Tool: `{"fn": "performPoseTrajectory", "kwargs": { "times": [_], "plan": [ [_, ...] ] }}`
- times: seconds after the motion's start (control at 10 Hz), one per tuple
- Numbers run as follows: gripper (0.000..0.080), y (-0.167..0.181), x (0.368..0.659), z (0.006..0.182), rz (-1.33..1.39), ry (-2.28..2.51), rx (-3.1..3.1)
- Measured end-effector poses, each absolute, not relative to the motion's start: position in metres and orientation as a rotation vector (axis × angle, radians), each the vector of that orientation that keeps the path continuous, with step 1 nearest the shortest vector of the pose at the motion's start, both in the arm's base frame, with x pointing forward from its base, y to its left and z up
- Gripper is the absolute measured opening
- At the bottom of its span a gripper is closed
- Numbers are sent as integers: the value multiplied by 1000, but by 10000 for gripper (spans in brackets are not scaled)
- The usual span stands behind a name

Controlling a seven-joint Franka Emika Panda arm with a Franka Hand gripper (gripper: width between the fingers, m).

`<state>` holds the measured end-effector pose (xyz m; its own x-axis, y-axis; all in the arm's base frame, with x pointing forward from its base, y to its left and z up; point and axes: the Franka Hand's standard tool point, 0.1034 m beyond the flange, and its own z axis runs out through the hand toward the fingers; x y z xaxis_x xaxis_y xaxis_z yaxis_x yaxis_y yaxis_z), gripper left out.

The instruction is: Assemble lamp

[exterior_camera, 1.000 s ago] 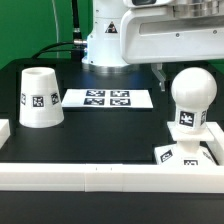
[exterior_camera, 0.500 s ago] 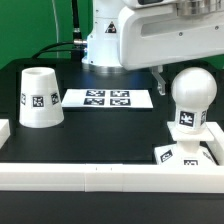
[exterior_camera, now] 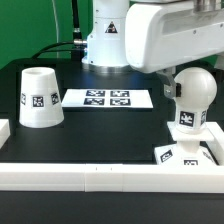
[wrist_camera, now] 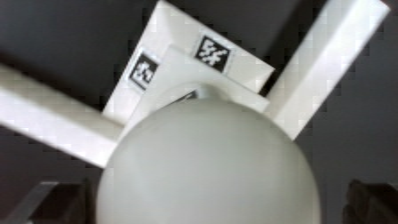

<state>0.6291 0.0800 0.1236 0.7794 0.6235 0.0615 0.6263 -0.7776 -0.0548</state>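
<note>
The round white bulb (exterior_camera: 190,98) stands upright on the flat square base (exterior_camera: 170,153) at the exterior view's right, by the front rail. The tapered shade (exterior_camera: 40,97) stands alone at the left, tag facing front. The arm's white housing (exterior_camera: 175,35) hangs just above the bulb. In the wrist view the bulb (wrist_camera: 210,160) fills the middle, with the tagged base (wrist_camera: 192,62) beyond it. My gripper (wrist_camera: 214,205) is open; its dark fingers (wrist_camera: 59,205) stand on either side of the bulb with a gap to it.
The marker board (exterior_camera: 108,98) lies flat in the middle back. A long white rail (exterior_camera: 100,173) runs along the front edge, with a short piece (exterior_camera: 4,130) at the left. The robot's base (exterior_camera: 105,40) stands at the back.
The arm has shifted a little at the same height; its housing now covers more of the upper right. The bulb, base and shade have not moved.
</note>
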Motion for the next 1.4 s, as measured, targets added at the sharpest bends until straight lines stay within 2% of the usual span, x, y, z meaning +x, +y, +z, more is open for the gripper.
{"fn": "performPoseTrajectory", "kwargs": {
  "times": [0.6, 0.9, 1.4],
  "plan": [
    [699, 74, 634, 125, -92, -1556, -2695],
    [699, 81, 633, 118, -103, -1889, -2538],
    [699, 77, 632, 116, -52, -2355, -2176]
  ]
}}
